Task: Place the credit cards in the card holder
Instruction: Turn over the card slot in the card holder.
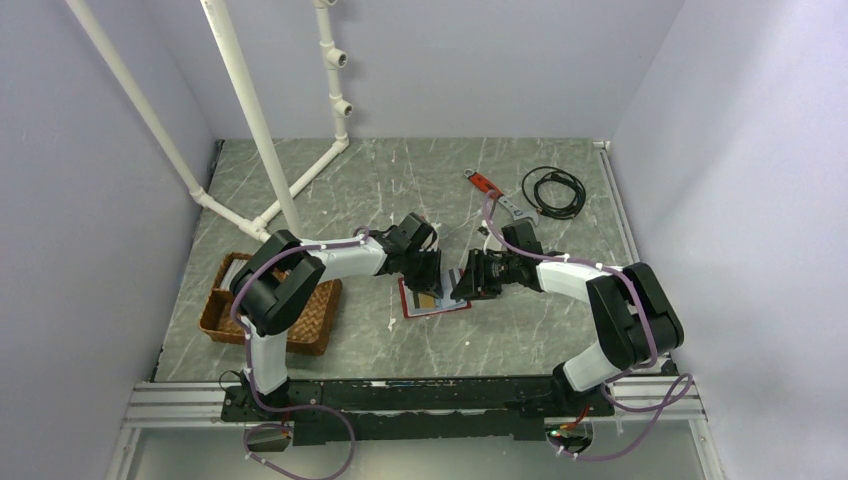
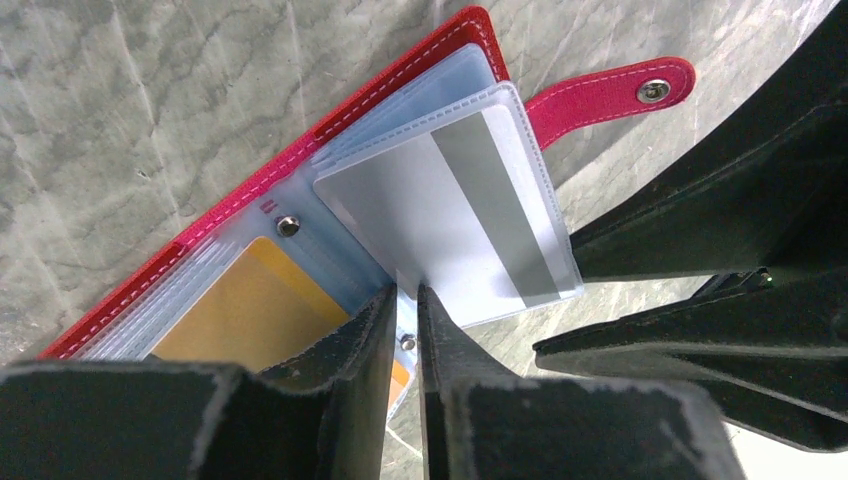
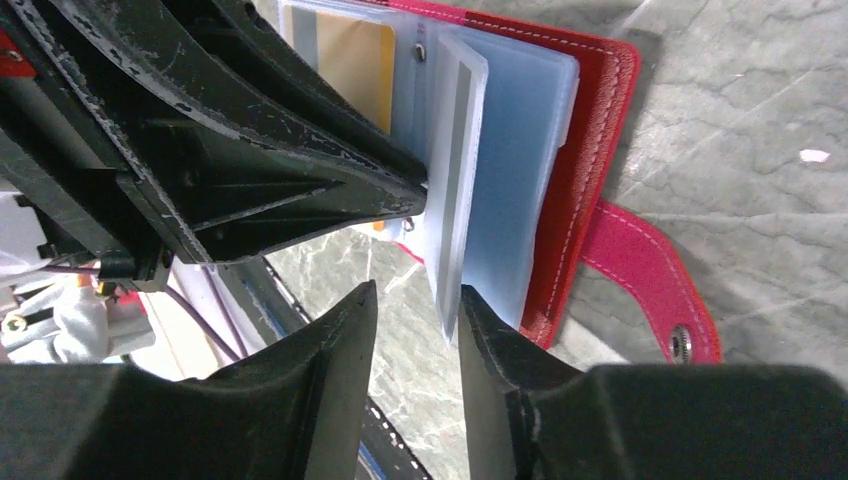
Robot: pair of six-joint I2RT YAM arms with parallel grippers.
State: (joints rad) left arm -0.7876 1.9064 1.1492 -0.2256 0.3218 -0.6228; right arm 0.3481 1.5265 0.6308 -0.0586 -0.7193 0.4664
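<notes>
On the table [image 1: 400, 190], the red card holder [image 1: 432, 303] lies open. My left gripper [image 2: 404, 330] is slightly open beside a clear sleeve [image 2: 527, 150] containing a white striped card [image 2: 430, 210]. My right gripper [image 3: 412, 340] stands spread astride that sleeve's edge. A gold card [image 2: 250, 310] is seated in its own sleeve. Judgement: two cards stowed; any remaining cards are not visible.

card holder [image 2: 300, 165]: red, lying open on the desk [image 2: 150, 100], snap tab out, clear sleeves fanned; one sleeve beside the left gripper [image 2: 405, 300].
grey card [image 2: 440, 220]: silver stripe, in the raised sleeve, edge between the right gripper [image 3: 415, 300] jaws.
gold card [image 2: 250, 310]: flat, sleeved, under the left gripper.
</notes>
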